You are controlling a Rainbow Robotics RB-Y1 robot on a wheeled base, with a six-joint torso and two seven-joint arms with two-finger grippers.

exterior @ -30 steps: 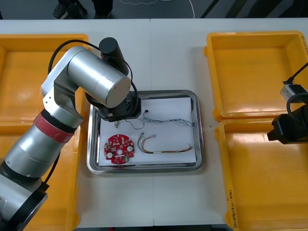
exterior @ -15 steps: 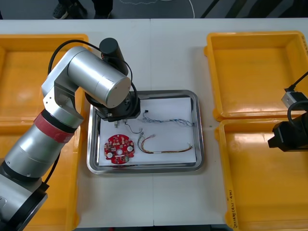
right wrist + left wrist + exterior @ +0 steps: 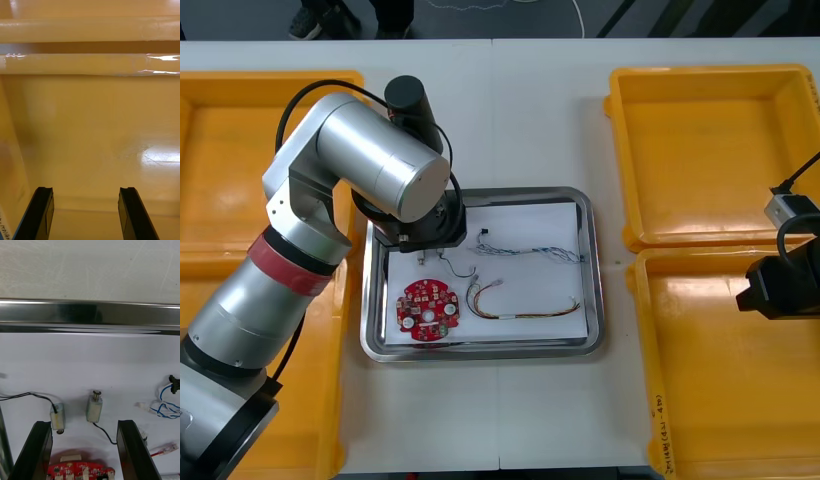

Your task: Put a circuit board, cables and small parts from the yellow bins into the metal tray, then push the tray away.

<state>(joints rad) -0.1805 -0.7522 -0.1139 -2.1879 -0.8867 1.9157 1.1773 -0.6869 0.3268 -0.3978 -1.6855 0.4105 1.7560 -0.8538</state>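
My left gripper (image 3: 83,424) hangs open low over the far left corner of the metal tray (image 3: 591,290). Two small metal parts (image 3: 94,408) with black wires lie loose on the tray's white floor between its fingers (image 3: 38,450), touching neither. A round red circuit board (image 3: 428,310) lies in the tray's near left part, just on the near side of the fingers. Beside it are a red and yellow cable (image 3: 520,307) and, farther back, a twisted blue and white cable (image 3: 530,250). My right gripper (image 3: 86,215) stands open with nothing in it above the floor of the near right yellow bin (image 3: 720,390).
Yellow bins flank the tray: two on the left (image 3: 230,170) under my left arm, and the far right bin (image 3: 710,150), whose floor is bare. The tray's shiny far rim (image 3: 90,313) runs just beyond the small metal parts. Bare table lies beyond the tray.
My left gripper has gone from nearly shut to wide open, letting a small metal part down in the tray, and its wrist has shifted slightly left. The right gripper moved a little nearer early on.
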